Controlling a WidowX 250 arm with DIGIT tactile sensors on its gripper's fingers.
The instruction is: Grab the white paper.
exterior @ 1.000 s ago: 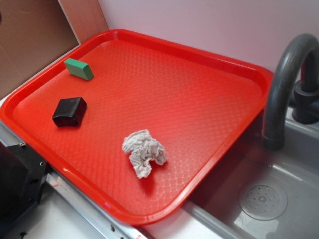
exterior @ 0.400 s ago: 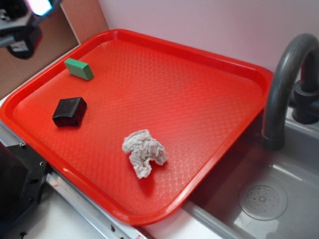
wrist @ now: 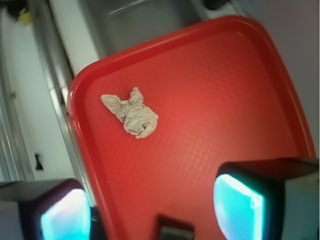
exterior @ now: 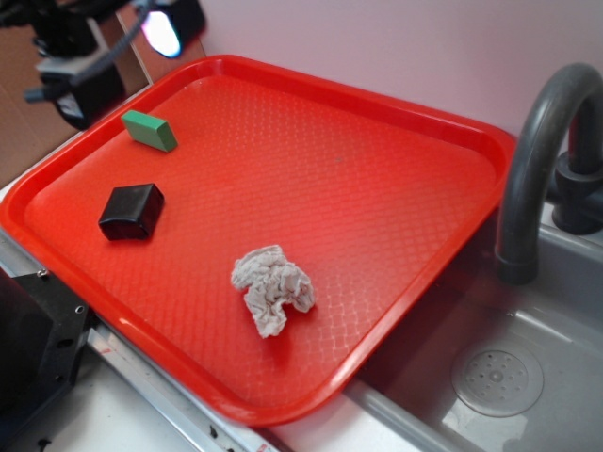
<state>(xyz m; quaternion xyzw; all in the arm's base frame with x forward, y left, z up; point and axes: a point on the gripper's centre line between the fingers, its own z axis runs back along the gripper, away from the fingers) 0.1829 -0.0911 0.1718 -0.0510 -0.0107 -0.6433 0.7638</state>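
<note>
Paper first: your white paper [exterior: 272,300] lies crumpled on the red tray [exterior: 396,113], near its front edge, well apart from the black block [exterior: 131,211] and green block [exterior: 149,130]. Your gripper [wrist: 152,212] hangs above the tray's far-left corner, fingers spread wide, holding nothing.

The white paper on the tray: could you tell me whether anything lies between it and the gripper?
Nothing visible does. The white paper lies alone near the red tray's front edge. The green block and black block sit near the gripper, left of its path; the wrist view shows the paper on the tray ahead.
</note>
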